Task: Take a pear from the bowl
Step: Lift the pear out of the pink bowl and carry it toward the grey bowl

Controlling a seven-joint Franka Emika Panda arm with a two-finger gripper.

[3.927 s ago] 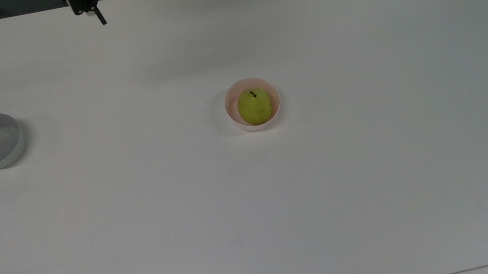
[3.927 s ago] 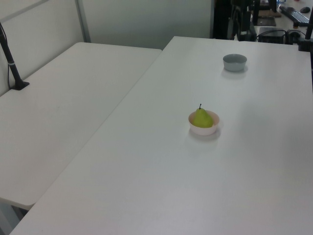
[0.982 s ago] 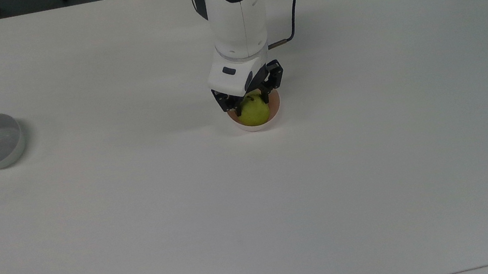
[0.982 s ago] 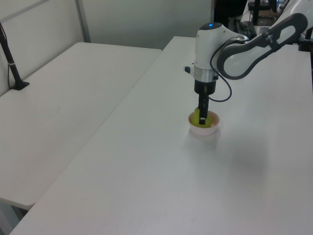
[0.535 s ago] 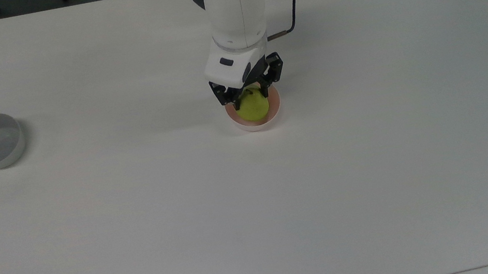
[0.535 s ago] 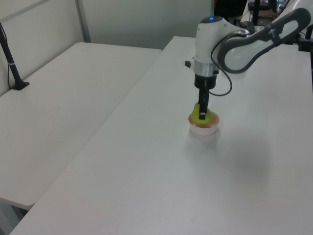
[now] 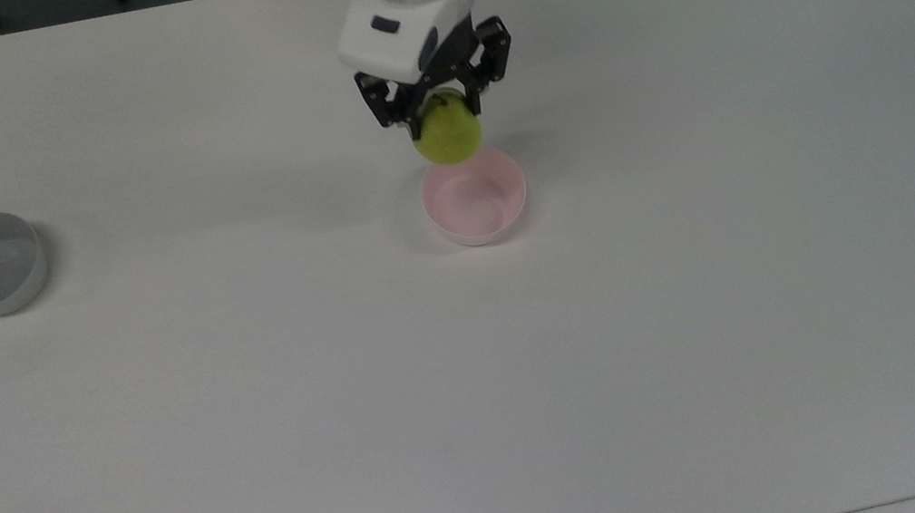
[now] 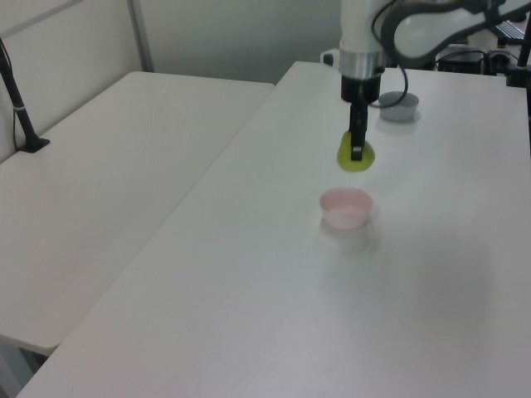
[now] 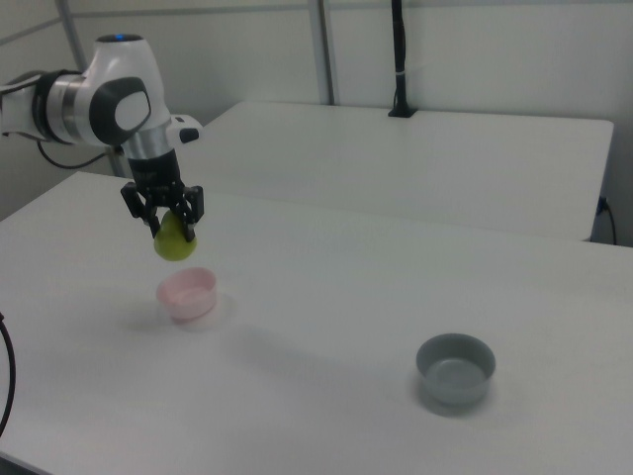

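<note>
Fingers (image 9: 164, 220) pinch the pear (image 9: 175, 240) upright (stem end up) above the bowl (image 9: 187, 294).

No readable text anywhere right now. No label, brand, number or sign can be made out on any surface in the top, left or right views.

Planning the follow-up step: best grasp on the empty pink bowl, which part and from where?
Grip the pink bowl by its rim, coming straight down with one finger inside and one outside the thin upright wall. It sits open side up and empty, too wide to span. The rim on the top view's lower side is freest, since the pincer holds the pear above the far edge.
</note>
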